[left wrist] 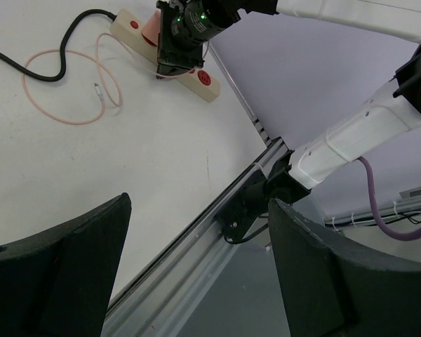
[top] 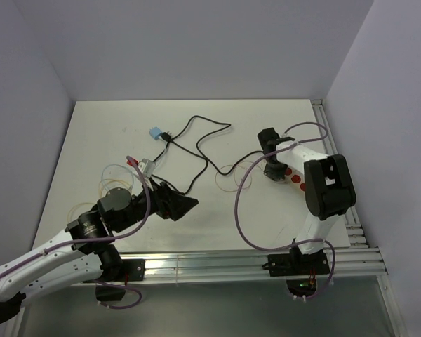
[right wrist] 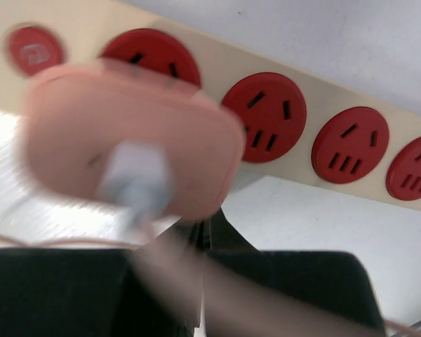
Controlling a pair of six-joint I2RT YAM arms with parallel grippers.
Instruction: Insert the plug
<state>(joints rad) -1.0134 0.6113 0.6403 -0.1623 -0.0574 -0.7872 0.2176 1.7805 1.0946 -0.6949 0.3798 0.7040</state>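
Observation:
A beige power strip (top: 292, 177) with red sockets (right wrist: 264, 116) lies at the right of the table. The pink plug (right wrist: 130, 144) sits over the strip's end socket beside the red switch (right wrist: 32, 49), blurred, with its thin pink cable (left wrist: 63, 88) trailing off. My right gripper (right wrist: 212, 235) is shut, its tips pressed together just under the plug's edge with nothing between them. From the left wrist view that right gripper (left wrist: 171, 69) stands on the strip (left wrist: 196, 76) by the plug (left wrist: 151, 28). My left gripper (top: 187, 204) hangs open and empty over the table's front middle.
A black cable (top: 196, 149) winds across the middle to a blue adapter (top: 155, 133). A small grey and red plug (top: 145, 168) and a clear cable coil (top: 115, 175) lie at the left. Aluminium rails (top: 231, 261) run along the front and right edges.

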